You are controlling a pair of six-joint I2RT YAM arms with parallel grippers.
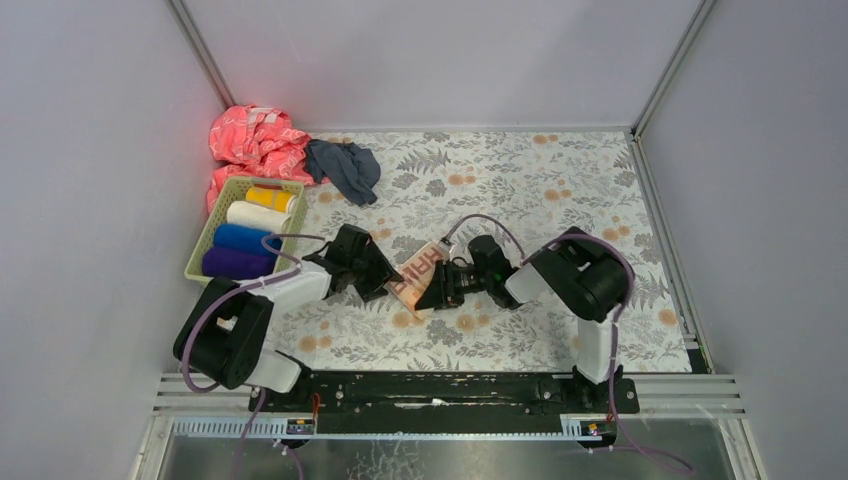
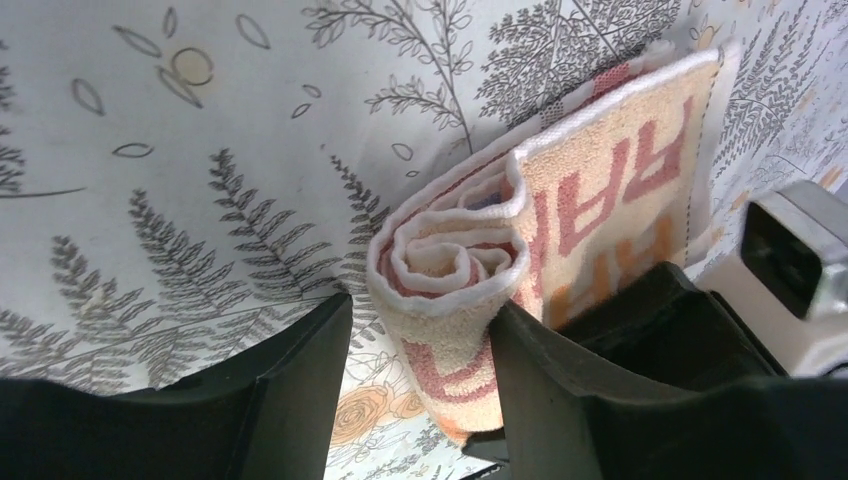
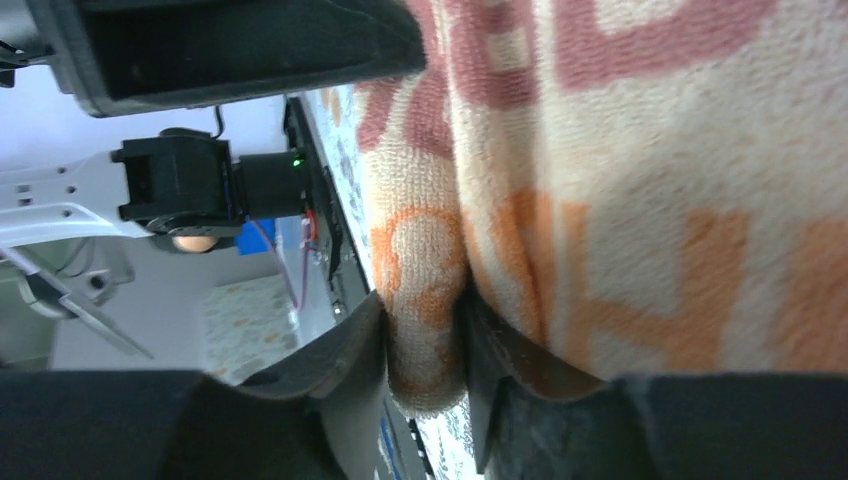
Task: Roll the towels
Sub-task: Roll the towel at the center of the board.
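The cream towel [image 1: 418, 272] with red letters lies partly rolled at the middle of the floral cover, between both grippers. In the left wrist view its rolled end [image 2: 455, 270] sits between the jaws of my left gripper [image 2: 422, 305], which is open: the right finger [image 2: 560, 380] touches the roll and a gap shows beside the left finger. My right gripper [image 3: 422, 300] is partly open around a fold of the cream towel [image 3: 650, 200] at the opposite end. From above, the left gripper [image 1: 385, 283] and right gripper [image 1: 437, 290] flank the towel. A dark grey-blue towel [image 1: 345, 167] lies crumpled at the back left.
A green basket [image 1: 205, 250] at the left holds a yellow roll [image 1: 270, 198], a white roll [image 1: 258, 216], a blue roll [image 1: 243, 238] and a purple roll [image 1: 238, 263]. A pink patterned cloth [image 1: 255, 140] is bunched in the back left corner. Walls enclose three sides.
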